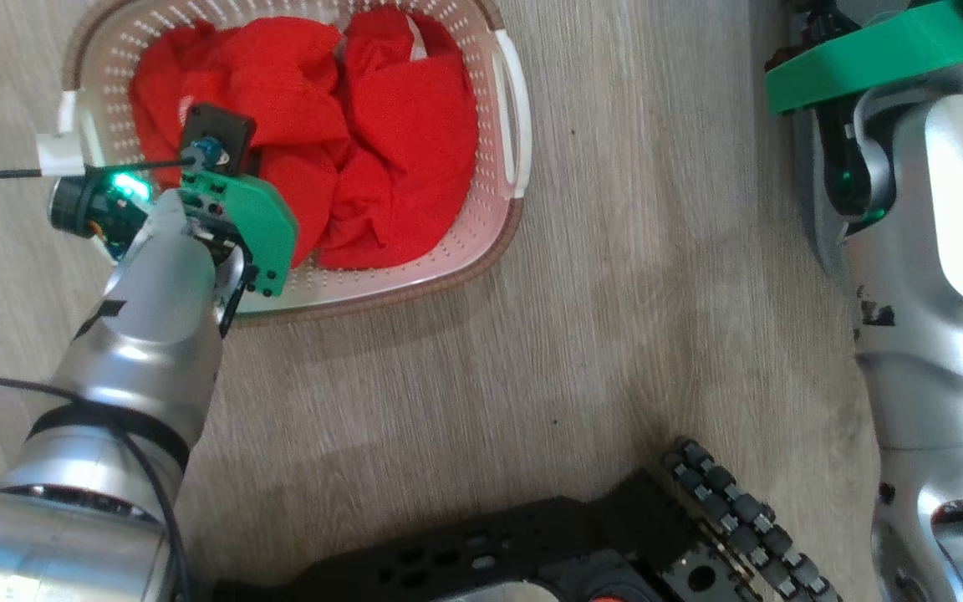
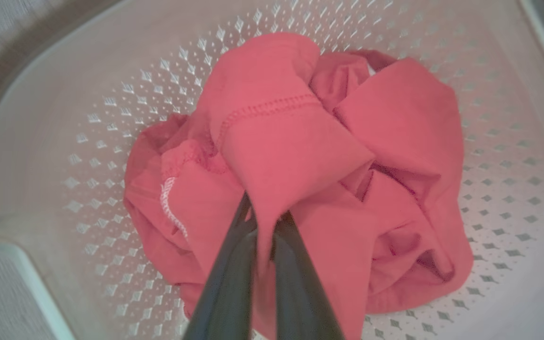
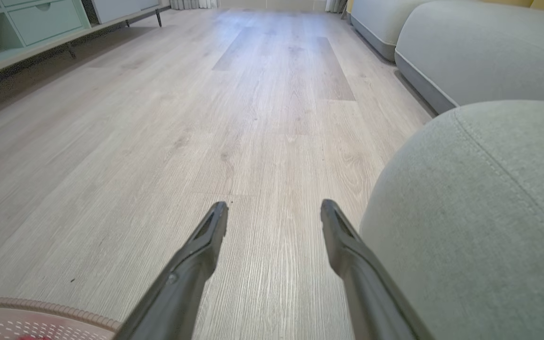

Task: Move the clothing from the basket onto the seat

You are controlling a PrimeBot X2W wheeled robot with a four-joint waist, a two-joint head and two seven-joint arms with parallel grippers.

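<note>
You are at the pick-up step. Your left gripper (image 2: 265, 219) is down inside the basket (image 2: 64, 141), its two dark fingers nipped almost together on a raised fold of the clothing (image 2: 276, 156), so the grip looks made but nothing is lifted clear yet. The whole red pile lies in the basket, which stands on the wooden floor (image 1: 615, 293) at the far left of the head view. Your right gripper (image 3: 274, 212) hangs over the floor with its fingers wide apart and nothing between them, and the seat (image 3: 480, 212) is just beside it on the right. As I judge it, the next move calls for a straight lift, high enough for the trailing cloth to pass the rim, then a carry rightward to the seat. Watch that the light basket does not drag along. The clothing is plain bright red, soft and crumpled into thick folds with stitched hems showing.
</note>
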